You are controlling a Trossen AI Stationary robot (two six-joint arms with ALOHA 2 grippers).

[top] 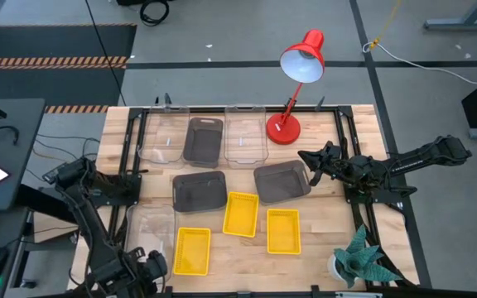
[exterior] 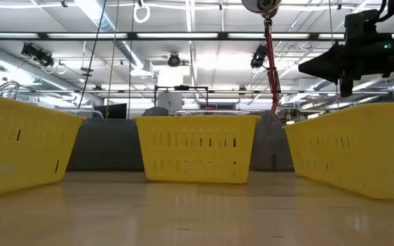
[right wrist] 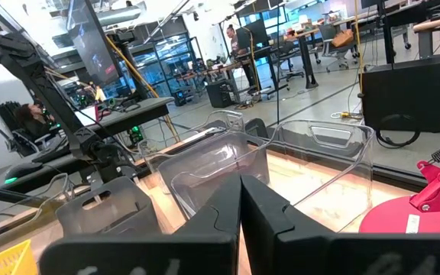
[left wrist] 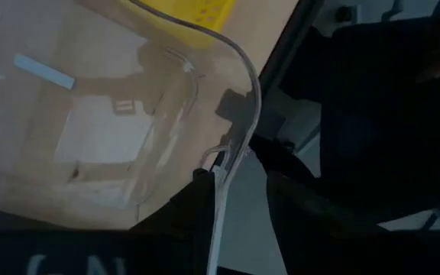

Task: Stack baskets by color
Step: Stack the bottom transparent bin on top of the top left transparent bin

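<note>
Three yellow baskets (top: pixel 241 213) (top: pixel 282 230) (top: pixel 192 250) lie on the near half of the table. Three dark grey baskets (top: pixel 204 139) (top: pixel 199 190) (top: pixel 281 182) lie farther back. Two clear baskets (top: pixel 162 136) (top: pixel 245 136) stand at the far edge. A third clear basket (top: pixel 151 228) is at the near left, beside the yellow one, and my left gripper (top: pixel 139 263) is open around its rim. My right gripper (top: pixel 309 161) hovers level, shut and holding nothing, above the table's right side by a grey basket. My left gripper has the clear basket's rim (left wrist: pixel 221 162) at a rounded corner between its two fingers (left wrist: pixel 197 200), one inside the wall and one outside. The fingers come steeply from above, from the table's near edge. I cannot tell whether the basket's bottom is on the table.
A red desk lamp (top: pixel 292 83) stands at the far middle, between the clear baskets and my right arm. A potted plant (top: pixel 358 261) sits at the near right corner. Black rails (top: pixel 131 141) run along the table's left and right sides.
</note>
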